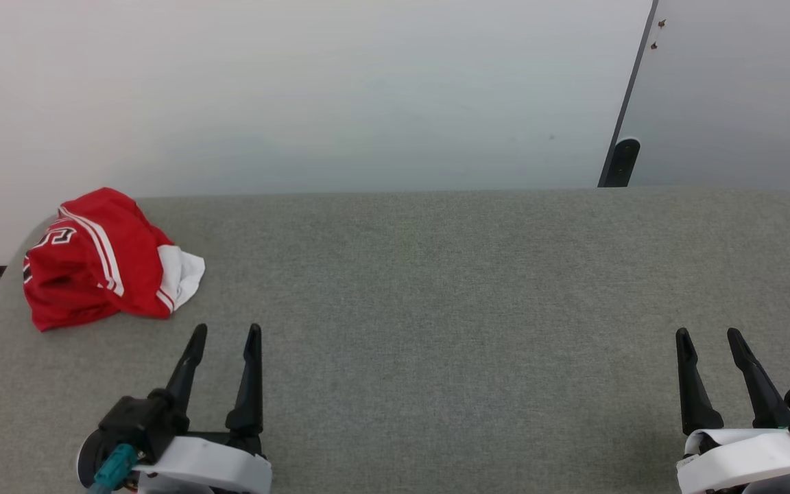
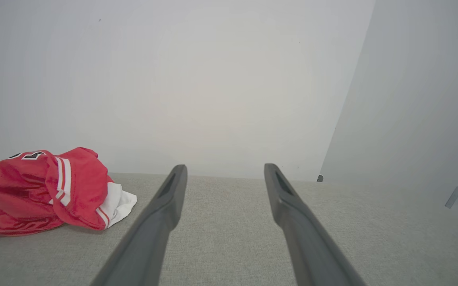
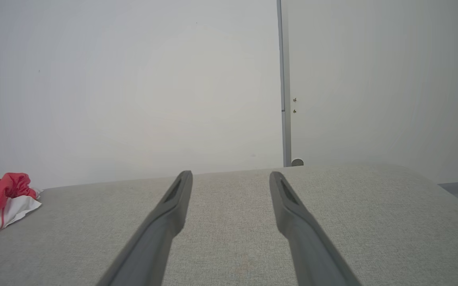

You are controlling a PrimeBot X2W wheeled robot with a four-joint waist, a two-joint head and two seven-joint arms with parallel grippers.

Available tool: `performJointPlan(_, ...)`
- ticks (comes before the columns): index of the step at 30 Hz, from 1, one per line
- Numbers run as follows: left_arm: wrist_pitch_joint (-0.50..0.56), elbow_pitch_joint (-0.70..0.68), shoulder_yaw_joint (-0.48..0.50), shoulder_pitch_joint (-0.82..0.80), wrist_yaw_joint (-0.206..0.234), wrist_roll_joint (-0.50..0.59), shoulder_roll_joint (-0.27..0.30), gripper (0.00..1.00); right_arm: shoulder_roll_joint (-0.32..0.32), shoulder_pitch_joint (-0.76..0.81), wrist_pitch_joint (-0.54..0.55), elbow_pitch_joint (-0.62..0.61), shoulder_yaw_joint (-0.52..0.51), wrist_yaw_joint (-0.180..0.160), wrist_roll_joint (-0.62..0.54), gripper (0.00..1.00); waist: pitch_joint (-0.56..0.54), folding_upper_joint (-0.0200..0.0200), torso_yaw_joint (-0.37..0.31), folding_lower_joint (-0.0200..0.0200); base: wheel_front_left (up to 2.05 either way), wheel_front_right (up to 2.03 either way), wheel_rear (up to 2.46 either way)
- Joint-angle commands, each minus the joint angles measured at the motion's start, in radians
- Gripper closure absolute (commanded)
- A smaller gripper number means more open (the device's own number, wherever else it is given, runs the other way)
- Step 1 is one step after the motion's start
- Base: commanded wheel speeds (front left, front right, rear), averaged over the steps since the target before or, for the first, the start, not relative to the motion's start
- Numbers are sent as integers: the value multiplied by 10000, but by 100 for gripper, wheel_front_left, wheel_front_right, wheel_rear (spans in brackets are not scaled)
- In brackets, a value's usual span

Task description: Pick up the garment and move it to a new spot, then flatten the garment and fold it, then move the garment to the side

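The garment (image 1: 97, 261) sits crumpled at the desk's (image 1: 436, 309) far-left corner. Left gripper (image 1: 225, 336) and right gripper (image 1: 710, 337): fingers (image 1: 252, 370) spread, empty. I'd pinch the heap's top ridge deep with the left.

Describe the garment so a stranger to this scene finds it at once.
Start from the wide grey table against the white wall. Near its far left corner, ahead and left of the left gripper, lies the garment. It is a crumpled bright red heap with white striped trim and a white sleeve poking out, vivid against the plain grey.
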Motion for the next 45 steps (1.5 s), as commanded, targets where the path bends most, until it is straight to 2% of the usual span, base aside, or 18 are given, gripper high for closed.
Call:
performJointPlan(1,-43,-37,9,66,-33,36,-11,0,20,-14,-36,0,-20,40,-20,0,-15,0,0,0,0,0,0)
performJointPlan(17,-42,55,30,42,-33,158,-9,0,33,-12,-37,-36,-109,40,-78,0,-54,0,32,0,0,0,0)
performJointPlan(22,-33,271,244,-100,-32,212,-43,0,52,51,-37,-72,-127,40,-125,0,-61,0,228,0,0,0,0)
performJointPlan(29,-33,610,629,-326,-32,502,-20,0,76,71,-38,-43,-10,40,-102,0,-134,0,864,0,0,0,0)
performJointPlan(45,-33,1000,1845,-696,-29,859,76,0,254,-217,-37,225,852,40,-40,0,-395,0,2864,0,0,0,0)
